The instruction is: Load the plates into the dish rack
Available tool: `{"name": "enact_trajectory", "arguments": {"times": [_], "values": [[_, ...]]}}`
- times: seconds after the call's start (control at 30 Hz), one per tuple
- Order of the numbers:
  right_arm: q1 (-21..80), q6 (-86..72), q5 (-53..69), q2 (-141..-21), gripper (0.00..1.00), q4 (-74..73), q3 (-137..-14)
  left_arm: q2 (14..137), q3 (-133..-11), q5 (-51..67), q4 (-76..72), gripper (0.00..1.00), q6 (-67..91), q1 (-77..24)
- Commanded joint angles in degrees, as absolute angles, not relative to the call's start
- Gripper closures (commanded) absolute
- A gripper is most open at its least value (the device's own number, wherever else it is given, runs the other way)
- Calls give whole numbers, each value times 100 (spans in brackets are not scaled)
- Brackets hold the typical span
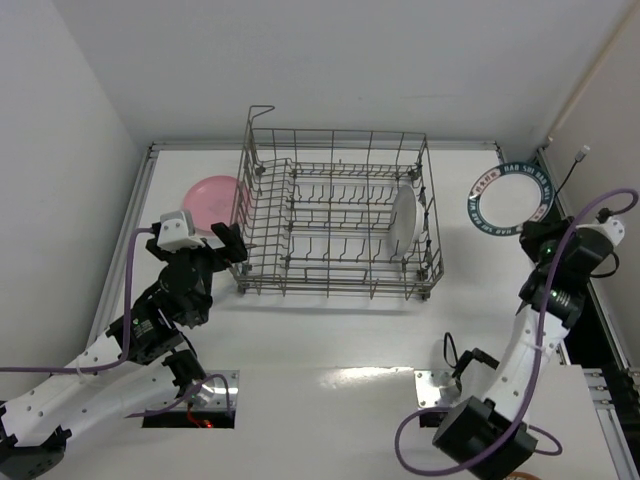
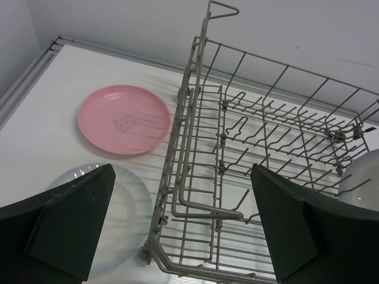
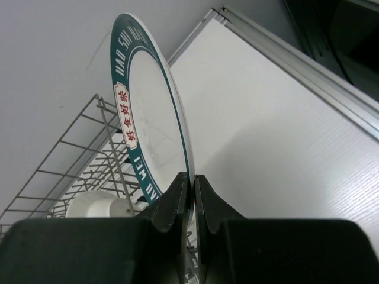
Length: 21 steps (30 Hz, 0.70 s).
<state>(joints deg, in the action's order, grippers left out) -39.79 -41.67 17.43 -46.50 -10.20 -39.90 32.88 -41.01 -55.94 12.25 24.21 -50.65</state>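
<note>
The grey wire dish rack (image 1: 340,215) stands mid-table, with a white plate (image 1: 403,220) upright on edge among its right-hand tines. A pink plate (image 1: 208,196) lies flat on the table left of the rack. My right gripper (image 1: 532,236) is shut on the rim of the plate with the dark blue-green lettered rim (image 1: 510,198), holding it tilted in the air right of the rack. In the right wrist view the jaws (image 3: 193,184) pinch that plate's edge (image 3: 148,112). My left gripper (image 1: 232,245) hangs open over the rack's near-left corner (image 2: 195,195), holding nothing.
A pale, whitish plate (image 2: 121,219) lies flat on the table just outside the rack's near-left corner, below my left finger (image 2: 71,219). The pink plate (image 2: 124,118) lies beyond it. White walls close the table at the back and left, and an aluminium rail (image 1: 560,190) runs along the right edge.
</note>
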Motion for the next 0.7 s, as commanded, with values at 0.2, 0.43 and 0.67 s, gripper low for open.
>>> {"name": "enact_trajectory", "arguments": {"times": [0.2,0.43,0.67], "values": [[-2743,-3648,713,-3981,100,-1652,-4842,3296,-4113,-5616,958,0,2382,-5150],[-1873,-3411,545,-3920,100,-1836,-5325,3349,-4113,-5616,958,0,2382,-5150],[-1082,-3226,370,-4165,100,-2213,-5923,3454,-4113,-5616,958,0,2329,-5150]]}}
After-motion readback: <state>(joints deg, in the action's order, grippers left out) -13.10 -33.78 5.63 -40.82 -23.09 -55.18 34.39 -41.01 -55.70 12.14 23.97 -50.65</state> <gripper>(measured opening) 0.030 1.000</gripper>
